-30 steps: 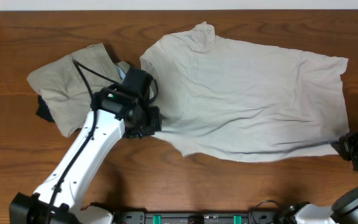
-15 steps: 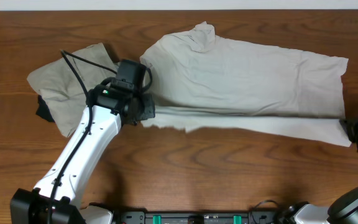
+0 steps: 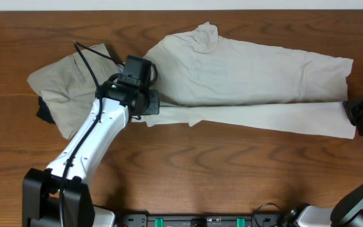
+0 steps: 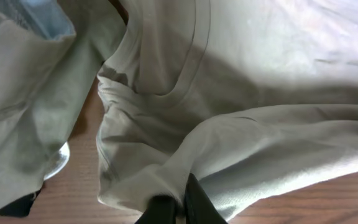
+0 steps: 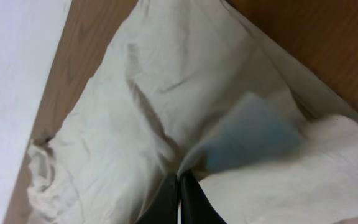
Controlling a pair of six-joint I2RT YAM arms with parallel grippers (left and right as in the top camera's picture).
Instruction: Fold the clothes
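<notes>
Overhead view. A large, wrinkled, pale cream-white garment (image 3: pixel 244 75) lies spread on the brown wooden counter (image 3: pixel 232 183), running from the centre out to the 3 o'clock edge, with its collar towards 12 o'clock. Along its 6 o'clock side a long, flatter band of the same fabric stretches from one claw to the other and is held up above the counter.

The left claw (image 3: pixel 151 107), just to the 9 o'clock side of centre, is closed narrow on that band's left end. In the left wrist view, the left claw (image 4: pixel 178 208) has dark fingers pressed together with a bunched fold of the cream-white garment (image 4: pixel 278 74) pinched between them.

The right claw (image 3: pixel 351 113), at the 3 o'clock edge, is likewise closed narrow on the band's right end. In the right wrist view, the right claw (image 5: pixel 178 199) nips the cream-white garment (image 5: pixel 135 112) at its fingertips.

A crumpled khaki-tan fabric garment (image 3: pixel 62 85) lies at about 10 o'clock, touching the cream-white garment's left edge. It partly covers a dark item (image 3: pixel 43 112) whose nature cannot be told.
</notes>
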